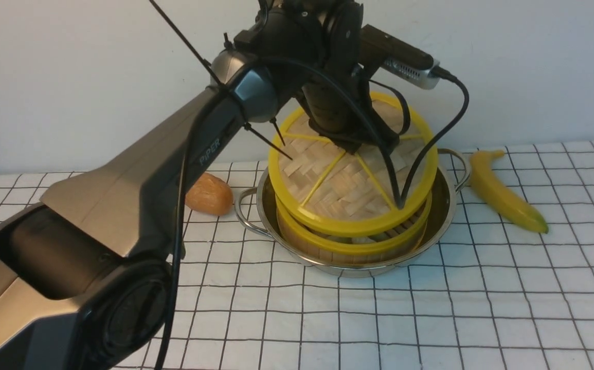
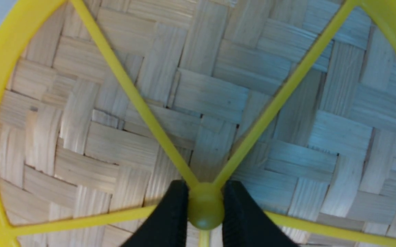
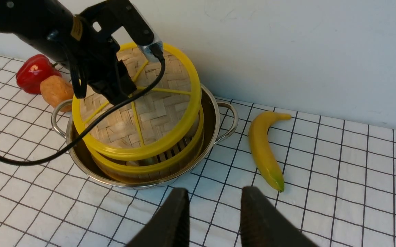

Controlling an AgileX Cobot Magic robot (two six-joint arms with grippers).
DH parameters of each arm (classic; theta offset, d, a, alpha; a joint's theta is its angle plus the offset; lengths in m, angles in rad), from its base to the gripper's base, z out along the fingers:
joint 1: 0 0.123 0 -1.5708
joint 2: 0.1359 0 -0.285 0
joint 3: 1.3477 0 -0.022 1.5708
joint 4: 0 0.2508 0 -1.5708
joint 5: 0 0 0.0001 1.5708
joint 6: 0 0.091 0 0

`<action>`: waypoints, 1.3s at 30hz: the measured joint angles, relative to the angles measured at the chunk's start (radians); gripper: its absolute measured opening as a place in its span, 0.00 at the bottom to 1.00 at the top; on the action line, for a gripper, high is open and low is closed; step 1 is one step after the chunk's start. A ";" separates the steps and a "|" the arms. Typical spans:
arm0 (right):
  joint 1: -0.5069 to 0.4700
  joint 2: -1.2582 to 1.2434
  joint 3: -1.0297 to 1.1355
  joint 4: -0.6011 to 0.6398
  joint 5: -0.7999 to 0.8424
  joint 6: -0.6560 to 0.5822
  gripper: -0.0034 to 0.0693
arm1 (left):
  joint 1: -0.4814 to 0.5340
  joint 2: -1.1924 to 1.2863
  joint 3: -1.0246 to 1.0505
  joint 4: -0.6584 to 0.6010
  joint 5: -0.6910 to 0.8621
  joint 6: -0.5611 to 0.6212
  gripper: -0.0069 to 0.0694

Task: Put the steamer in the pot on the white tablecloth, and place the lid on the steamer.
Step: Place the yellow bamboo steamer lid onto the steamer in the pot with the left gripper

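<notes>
Front view: left claw [image 1: 351, 148] clamps hub of woven, yellow-rimmed lid [image 1: 345, 192], tilted with far edge raised over steamer [image 1: 351, 247] seated in steel pot [image 1: 442, 205] on white tablecloth [image 1: 456, 313] | left wrist view: black fingers [image 2: 170, 221] pinch yellow hub [image 2: 204, 209] where spokes meet | right wrist view: right claw [image 3: 213, 214] parted, empty, on near side of pot.

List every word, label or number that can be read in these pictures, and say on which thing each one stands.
"PiPER": on the grey link of the left arm, front view.
Yellow sticker near that arm's wrist, right wrist view: print too small to read.
No other writing shows in any view.
</notes>
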State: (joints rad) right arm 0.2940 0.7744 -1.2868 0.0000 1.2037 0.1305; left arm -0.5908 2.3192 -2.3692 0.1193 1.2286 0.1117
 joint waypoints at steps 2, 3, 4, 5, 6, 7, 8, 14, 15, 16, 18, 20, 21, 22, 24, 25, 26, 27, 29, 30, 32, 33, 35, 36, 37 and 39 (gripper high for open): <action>0.000 0.000 0.000 0.000 0.001 0.000 0.38 | 0.000 -0.002 0.000 -0.001 0.001 -0.019 0.25; 0.000 0.000 0.000 0.000 0.001 0.000 0.38 | 0.000 -0.004 0.000 -0.004 0.001 -0.024 0.25; 0.000 0.000 0.000 0.000 0.001 0.000 0.38 | 0.000 -0.010 0.000 -0.004 0.001 -0.026 0.25; 0.000 0.000 0.000 0.000 0.001 0.002 0.38 | 0.000 -0.016 0.000 -0.004 0.001 -0.026 0.25; 0.000 0.000 0.000 0.000 0.001 0.002 0.38 | 0.000 -0.019 0.000 -0.004 0.001 -0.028 0.25; 0.000 0.000 0.000 0.000 0.001 0.005 0.38 | 0.000 -0.025 0.000 -0.004 0.001 -0.029 0.25; 0.000 0.000 0.000 0.000 0.001 0.009 0.38 | 0.000 -0.042 0.007 -0.004 0.001 -0.031 0.25; 0.000 0.000 0.000 0.000 0.001 0.016 0.38 | 0.000 -0.120 0.102 -0.004 0.002 -0.033 0.25; 0.000 0.000 0.000 0.000 0.001 0.017 0.38 | 0.000 -0.125 0.109 -0.005 0.002 -0.033 0.25; 0.000 0.000 0.000 0.000 0.001 0.017 0.38 | 0.000 -0.128 0.111 -0.004 0.002 -0.033 0.25; 0.000 0.000 0.000 0.000 0.001 0.017 0.38 | 0.000 -0.128 0.113 -0.004 0.002 -0.033 0.25; 0.000 0.000 0.000 0.000 0.001 0.017 0.38 | 0.000 -0.121 0.114 -0.004 0.002 -0.031 0.25; 0.000 0.000 0.000 0.000 0.001 0.017 0.38 | -0.002 -0.116 0.114 -0.004 0.001 -0.030 0.25; 0.000 0.000 0.000 0.000 0.001 0.017 0.38 | -0.004 -0.110 0.114 -0.004 0.001 -0.029 0.25; 0.000 0.000 0.000 0.000 0.001 0.017 0.38 | -0.005 -0.091 0.114 -0.004 0.001 -0.029 0.25; 0.000 0.000 0.000 0.000 0.001 0.017 0.38 | -0.005 -0.079 0.114 -0.004 0.001 -0.027 0.25; 0.000 0.000 0.000 0.000 0.001 0.017 0.38 | -0.005 -0.071 0.114 -0.004 0.001 -0.025 0.25; 0.000 0.000 0.000 0.000 0.001 0.017 0.38 | -0.005 -0.057 0.115 -0.004 0.001 -0.023 0.25; 0.000 0.000 0.000 0.000 0.001 0.017 0.38 | -0.005 -0.047 0.119 -0.004 0.001 -0.023 0.25; 0.000 0.000 0.000 0.000 0.001 0.017 0.38 | -0.005 -0.041 0.119 -0.002 0.001 -0.022 0.25; 0.000 0.000 0.000 0.006 0.001 0.017 0.38 | -0.005 -0.039 0.119 0.000 0.001 -0.021 0.25; 0.000 0.000 0.000 0.010 0.001 0.017 0.38 | -0.005 -0.039 0.120 0.004 0.001 -0.021 0.25; 0.000 0.000 0.000 0.018 0.001 0.017 0.38 | -0.005 -0.039 0.120 0.004 0.000 -0.021 0.25; 0.000 0.000 0.000 0.021 0.001 0.017 0.38 | -0.005 -0.039 0.120 0.004 -0.002 -0.021 0.25; 0.000 0.000 0.000 0.025 0.001 0.017 0.38 | -0.005 -0.039 0.120 0.004 -0.002 -0.021 0.25; 0.000 0.000 0.000 0.026 0.001 0.017 0.38 | -0.005 -0.038 0.120 0.004 -0.003 -0.020 0.25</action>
State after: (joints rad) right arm 0.2940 0.7744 -1.2868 0.0258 1.2045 0.1478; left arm -0.5957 2.2815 -2.2489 0.1228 1.2260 0.0912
